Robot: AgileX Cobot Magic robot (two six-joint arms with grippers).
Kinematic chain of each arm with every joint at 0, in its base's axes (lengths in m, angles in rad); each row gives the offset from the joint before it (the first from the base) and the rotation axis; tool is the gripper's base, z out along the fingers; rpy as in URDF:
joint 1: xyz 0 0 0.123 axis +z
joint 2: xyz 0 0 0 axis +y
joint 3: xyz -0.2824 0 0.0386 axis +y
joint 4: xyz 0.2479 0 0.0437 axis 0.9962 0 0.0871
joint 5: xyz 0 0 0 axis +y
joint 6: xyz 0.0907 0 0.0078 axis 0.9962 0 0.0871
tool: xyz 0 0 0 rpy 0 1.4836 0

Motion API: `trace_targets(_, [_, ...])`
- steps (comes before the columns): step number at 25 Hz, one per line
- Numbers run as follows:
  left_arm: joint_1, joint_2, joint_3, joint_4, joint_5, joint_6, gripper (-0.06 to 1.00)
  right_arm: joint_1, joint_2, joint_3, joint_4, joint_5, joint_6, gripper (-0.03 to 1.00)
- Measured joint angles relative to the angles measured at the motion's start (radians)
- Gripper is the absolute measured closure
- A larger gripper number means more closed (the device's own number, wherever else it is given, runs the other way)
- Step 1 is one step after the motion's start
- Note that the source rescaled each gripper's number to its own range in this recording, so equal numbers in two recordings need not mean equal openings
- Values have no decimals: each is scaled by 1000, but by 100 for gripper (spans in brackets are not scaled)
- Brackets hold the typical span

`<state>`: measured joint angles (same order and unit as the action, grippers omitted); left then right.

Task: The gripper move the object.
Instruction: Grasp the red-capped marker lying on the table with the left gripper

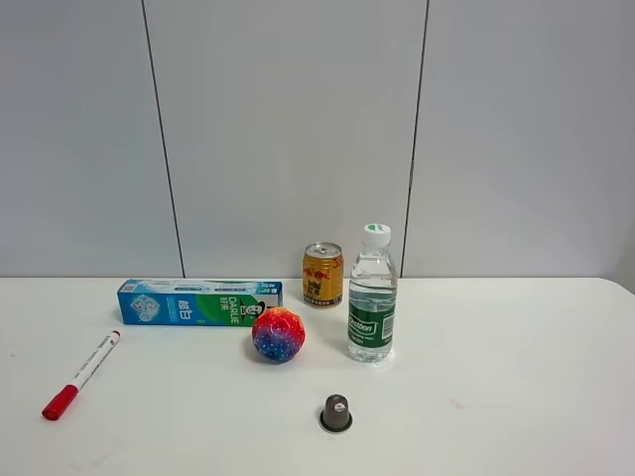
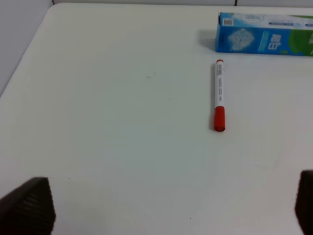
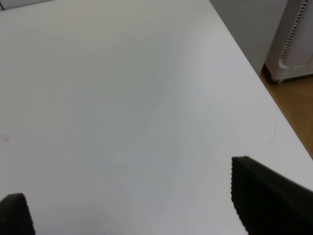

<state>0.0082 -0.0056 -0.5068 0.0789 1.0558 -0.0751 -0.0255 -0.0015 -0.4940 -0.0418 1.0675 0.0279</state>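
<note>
The white marker pen (image 1: 81,375) with a red cap lies flat on the white table (image 1: 496,397) at the front left, cap end nearest the front edge. In the left wrist view the pen (image 2: 219,95) lies ahead of my left gripper (image 2: 166,208) and off to one side. That gripper is open and empty, with only its black fingertips (image 2: 29,208) showing. My right gripper (image 3: 142,208) is open and empty over bare table near the table's right edge. Neither gripper shows in the exterior high view.
A blue-green toothpaste box (image 1: 198,302) lies behind the pen and also shows in the left wrist view (image 2: 266,34). A multicoloured ball (image 1: 278,335), a gold can (image 1: 322,275), a water bottle (image 1: 372,297) and a small dark capsule (image 1: 336,413) stand mid-table.
</note>
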Motion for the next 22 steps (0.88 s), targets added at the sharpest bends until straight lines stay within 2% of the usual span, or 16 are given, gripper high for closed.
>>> trace_targets(22, [0, 0, 0, 0, 0, 0, -6, 0, 0, 0, 0, 0, 0, -3])
